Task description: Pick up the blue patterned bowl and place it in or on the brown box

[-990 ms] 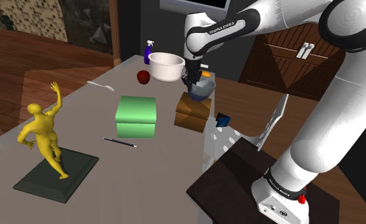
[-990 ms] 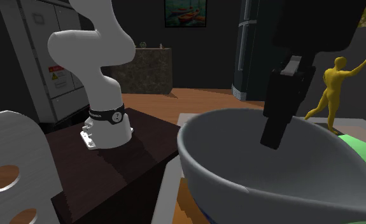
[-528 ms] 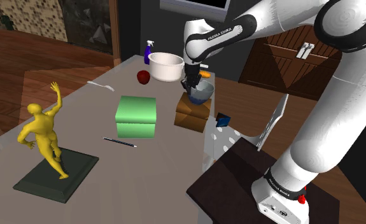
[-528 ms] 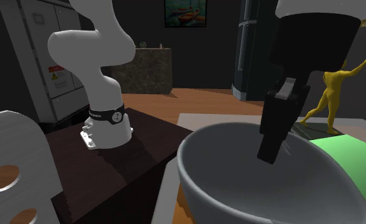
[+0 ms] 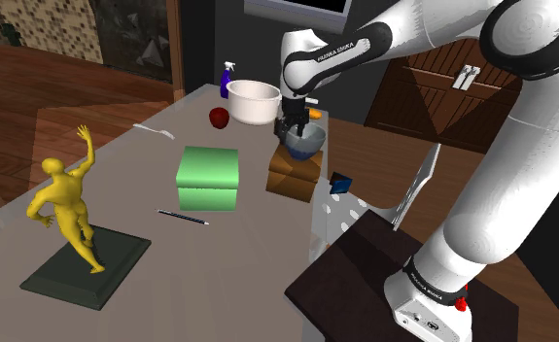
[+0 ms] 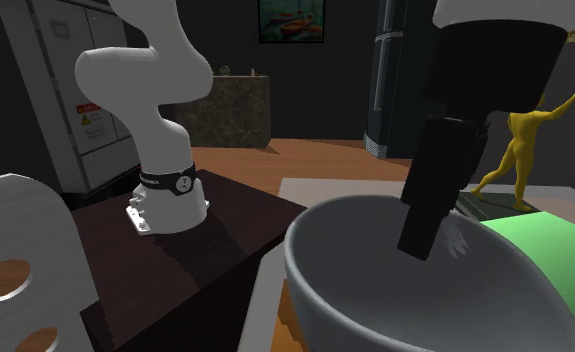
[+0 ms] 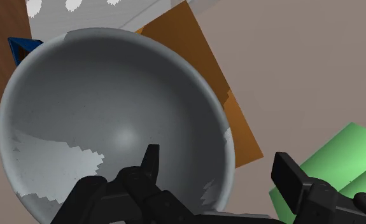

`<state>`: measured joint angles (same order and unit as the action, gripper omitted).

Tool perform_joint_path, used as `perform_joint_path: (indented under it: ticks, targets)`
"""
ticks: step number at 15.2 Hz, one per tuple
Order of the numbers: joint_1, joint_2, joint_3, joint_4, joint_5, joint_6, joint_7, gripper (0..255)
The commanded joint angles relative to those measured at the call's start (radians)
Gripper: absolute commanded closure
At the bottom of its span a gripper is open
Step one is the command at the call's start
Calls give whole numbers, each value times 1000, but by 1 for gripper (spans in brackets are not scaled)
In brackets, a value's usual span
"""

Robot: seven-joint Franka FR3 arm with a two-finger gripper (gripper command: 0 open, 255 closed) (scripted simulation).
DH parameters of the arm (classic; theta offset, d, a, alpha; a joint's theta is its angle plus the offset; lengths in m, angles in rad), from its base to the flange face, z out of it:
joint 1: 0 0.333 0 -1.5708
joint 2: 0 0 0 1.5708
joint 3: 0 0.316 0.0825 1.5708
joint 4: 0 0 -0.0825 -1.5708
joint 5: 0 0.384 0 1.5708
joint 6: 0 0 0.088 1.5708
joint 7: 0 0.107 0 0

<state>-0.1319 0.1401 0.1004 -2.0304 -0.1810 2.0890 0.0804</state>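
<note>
with the grey bowl (image 7: 111, 121) seated on the brown box (image 7: 186, 24) and the tool (image 7: 217, 160) spread wide astride its rim, one finger inside, lift the tool straight up so neither finger drags the bowl off the box.

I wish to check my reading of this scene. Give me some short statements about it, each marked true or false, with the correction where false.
The grey bowl sits on top of the brown box. True.
The gripper is shut on the bowl's rim. False: its fingers stand apart, one inside the bowl, one outside.
The green box lies to the shoulder view's left of the brown box. True.
The yellow figurine lies flat on the table. False: it stands upright on a dark base.
</note>
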Motion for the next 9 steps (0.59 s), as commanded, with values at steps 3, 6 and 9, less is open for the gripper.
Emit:
perform_joint_path:
  ticks: [3,6,9]
  targets:
    - [2,-12,2,19,5,-32,-3,0]
    - [8,-39,8,82,15,-120,-9,0]
    - [8,-39,8,82,15,-120,-9,0]
